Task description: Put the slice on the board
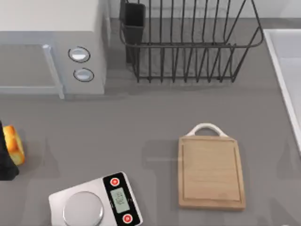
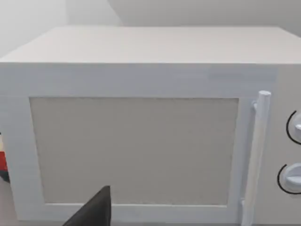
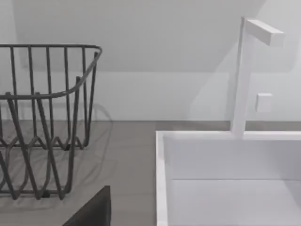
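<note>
Jaws of the left gripper [image 1: 6, 157] sit at the far left edge of the top view, a dark shape low on that edge, and the slice [image 1: 13, 145] — yellow-orange with a browner crust — lies right against it; it is not held by the gripper, though the fingers themselves are cut off by the frame edge, so how wide they stand cannot be told. That slice is well apart from the board [image 1: 210, 173], which lies flat in the lower right of the frame with its white loop handle [image 1: 207, 128] pointing toward the top and its surface bare. Between the two, along the bottom edge, stands a silver-and-black kitchen scale [image 1: 96, 202], turned at a slant. A white microwave [image 1: 51, 47] occupies the upper left, and the left wrist view faces its door [image 2: 134, 150] and handle [image 2: 256, 155] close up. A dark wire rack [image 1: 188, 42] stands at the top centre, with a white sink [image 3: 225, 179] at the right edge — the right wrist view looks toward both.
</note>
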Controlling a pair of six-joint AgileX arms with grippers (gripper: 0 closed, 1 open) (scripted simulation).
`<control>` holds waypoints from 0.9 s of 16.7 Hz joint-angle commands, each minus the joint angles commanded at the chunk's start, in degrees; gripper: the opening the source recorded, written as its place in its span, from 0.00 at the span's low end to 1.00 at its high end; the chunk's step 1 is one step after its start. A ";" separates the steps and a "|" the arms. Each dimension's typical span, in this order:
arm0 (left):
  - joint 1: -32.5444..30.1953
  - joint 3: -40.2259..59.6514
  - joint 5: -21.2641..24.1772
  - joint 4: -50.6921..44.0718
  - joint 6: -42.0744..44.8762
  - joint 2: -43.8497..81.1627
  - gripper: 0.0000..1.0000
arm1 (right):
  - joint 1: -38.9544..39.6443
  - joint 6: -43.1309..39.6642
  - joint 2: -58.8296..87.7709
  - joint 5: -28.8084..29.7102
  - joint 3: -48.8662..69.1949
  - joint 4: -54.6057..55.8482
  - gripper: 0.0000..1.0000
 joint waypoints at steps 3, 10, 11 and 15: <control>0.03 0.54 -0.01 -0.45 0.56 0.58 1.00 | 0.00 0.00 0.00 0.00 0.00 0.00 1.00; 0.68 16.77 0.02 -13.81 17.11 21.70 1.00 | 0.00 0.00 0.00 0.00 0.00 0.00 1.00; 0.82 20.17 0.03 -16.72 20.65 27.06 1.00 | 0.00 0.00 0.00 0.00 0.00 0.00 1.00; 1.40 34.39 0.05 -29.41 35.68 50.47 1.00 | 0.00 0.00 0.00 0.00 0.00 0.00 1.00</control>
